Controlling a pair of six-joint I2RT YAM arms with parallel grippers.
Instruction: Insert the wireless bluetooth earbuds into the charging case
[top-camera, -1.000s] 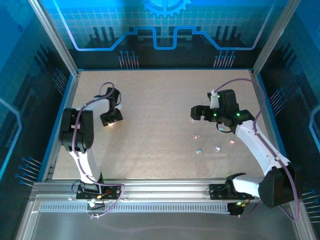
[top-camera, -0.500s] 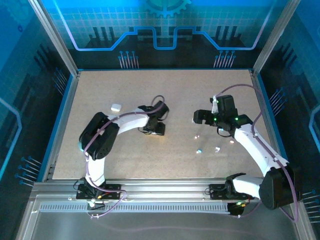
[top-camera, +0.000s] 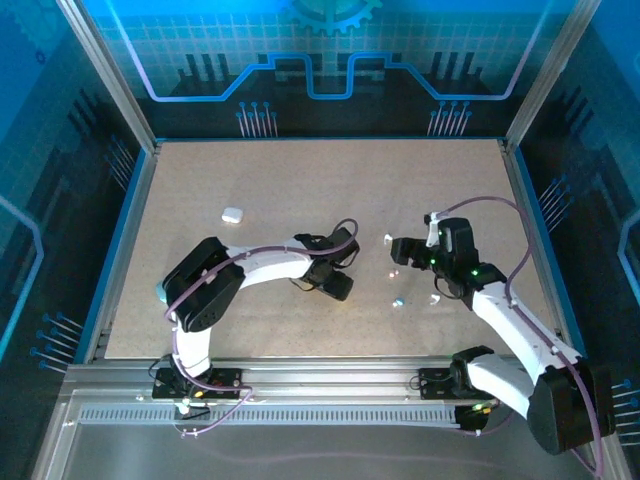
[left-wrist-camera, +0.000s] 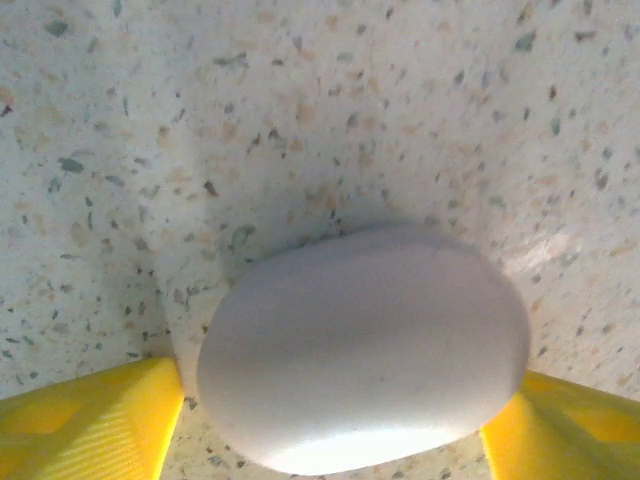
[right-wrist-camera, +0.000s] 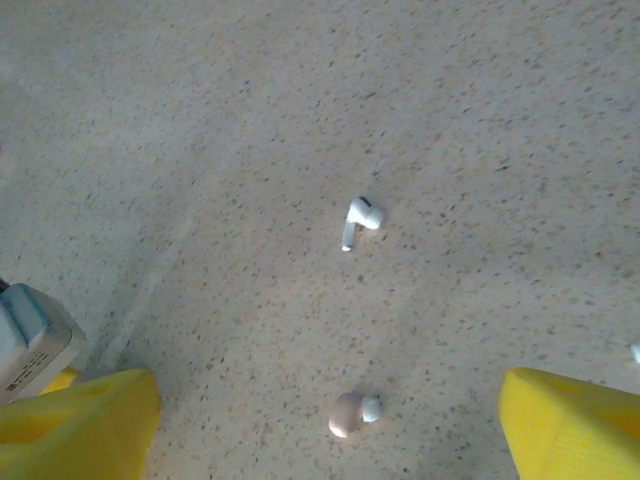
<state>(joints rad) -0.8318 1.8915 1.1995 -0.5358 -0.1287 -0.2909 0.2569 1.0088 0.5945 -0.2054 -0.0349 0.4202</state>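
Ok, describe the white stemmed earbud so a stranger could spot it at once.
Find the right gripper, open above the speckled table. Straight ahead of its yellow fingers lies the white earbud. Unlike the rounder pink earbud nearer the fingers, it is all white with a straight stem.

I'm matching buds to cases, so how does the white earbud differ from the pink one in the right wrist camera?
The white earbud has a long stem; the pink earbud is a rounded nub with a white tip. The white one lies farther up the view, the pink one nearer the yellow fingers. Both lie loose on the table, untouched.
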